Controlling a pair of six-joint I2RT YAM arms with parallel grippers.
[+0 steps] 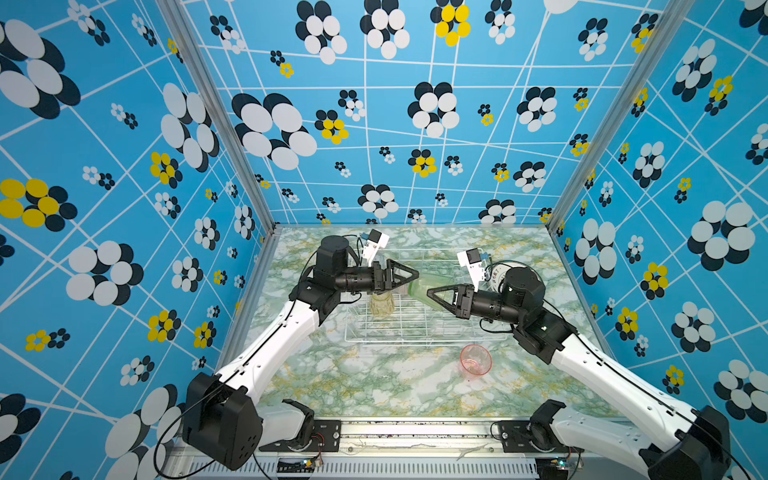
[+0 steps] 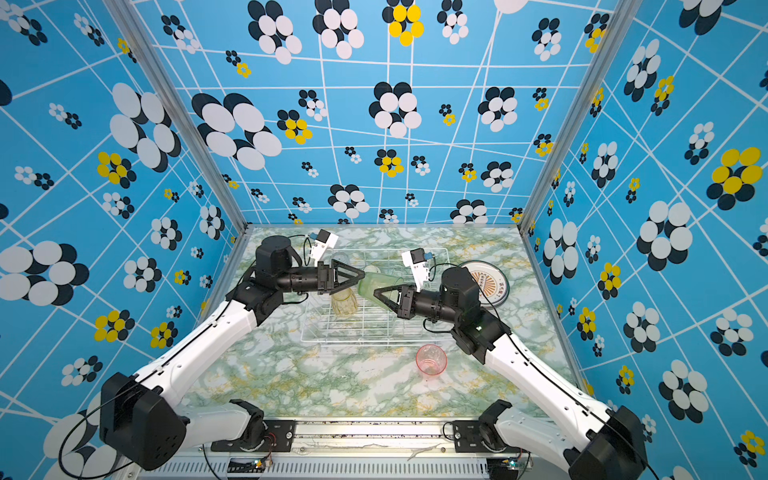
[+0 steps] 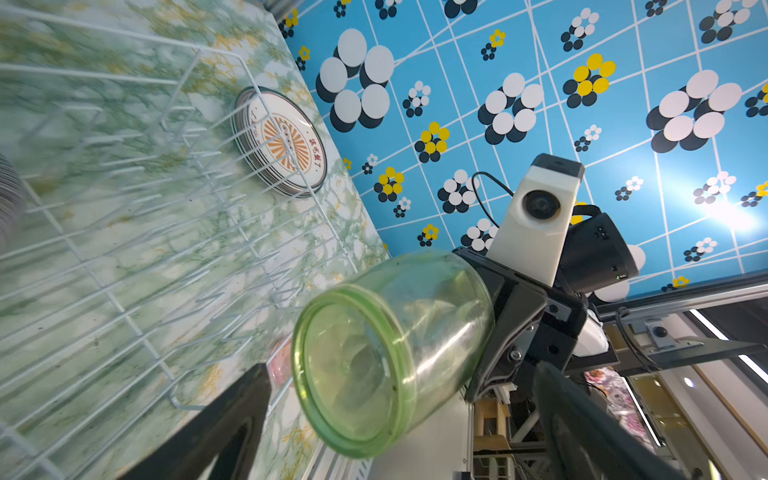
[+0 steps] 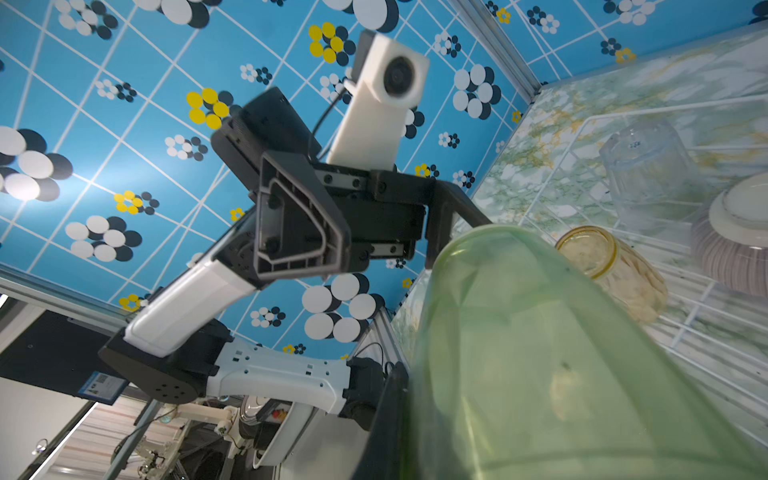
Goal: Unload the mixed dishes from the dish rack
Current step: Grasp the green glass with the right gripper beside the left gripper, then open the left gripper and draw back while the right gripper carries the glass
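A green tumbler [image 1: 419,286] [image 2: 369,285] hangs on its side above the dish rack [image 1: 415,332] [image 2: 357,334]. My right gripper [image 1: 432,293] [image 2: 377,293] is shut on its rim wall, and one black finger [image 4: 388,419] lies against the green glass [image 4: 561,353]. My left gripper [image 1: 413,276] [image 2: 360,275] [image 3: 399,374] stands open around the tumbler's base [image 3: 353,370], its fingers apart from the glass. In the rack are an amber tumbler [image 1: 381,303] [image 4: 615,270], a clear tumbler [image 4: 648,174] and a ribbed pinkish bowl [image 4: 731,249] turned upside down.
A pink tumbler [image 1: 476,360] [image 2: 431,360] stands on the marble table in front of the rack's right end. A white printed plate [image 2: 488,282] [image 3: 282,141] lies flat on the table right of the rack, partly behind the right arm.
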